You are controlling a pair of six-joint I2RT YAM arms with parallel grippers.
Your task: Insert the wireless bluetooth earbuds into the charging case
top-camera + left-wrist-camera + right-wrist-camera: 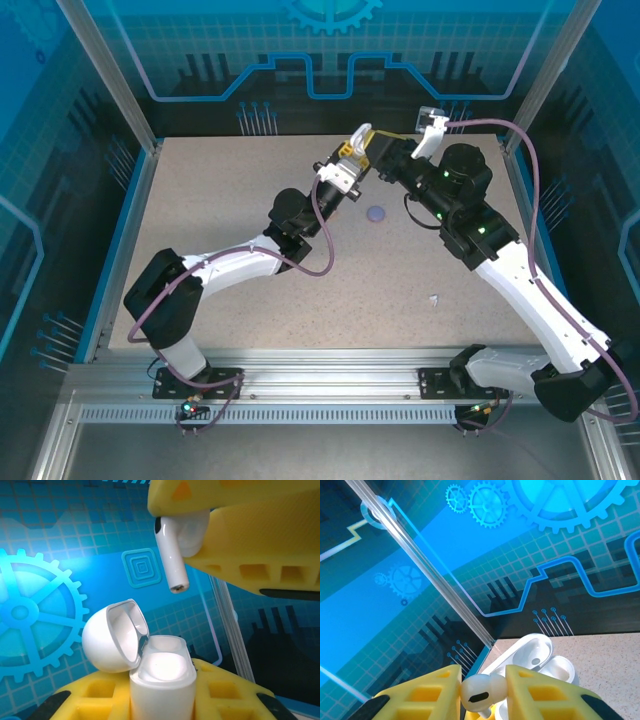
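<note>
At 6 o'clock in the left wrist view, nearest, the left gripper (160,702) is clamped nearly closed on the open white charging case (162,669), its lid tipped toward 9 o'clock. Farther, at 12 o'clock, the right gripper (197,527) pinches a white earbud (170,555) by its bulb, stem aimed at the case. The earbud is light, glossy and likely slippery: grip the bulb and leave the stem free.

A white earbud (172,550) hangs stem-down above the case (161,687), not touching it. The white case stands upright, lid (112,642) open.
</note>
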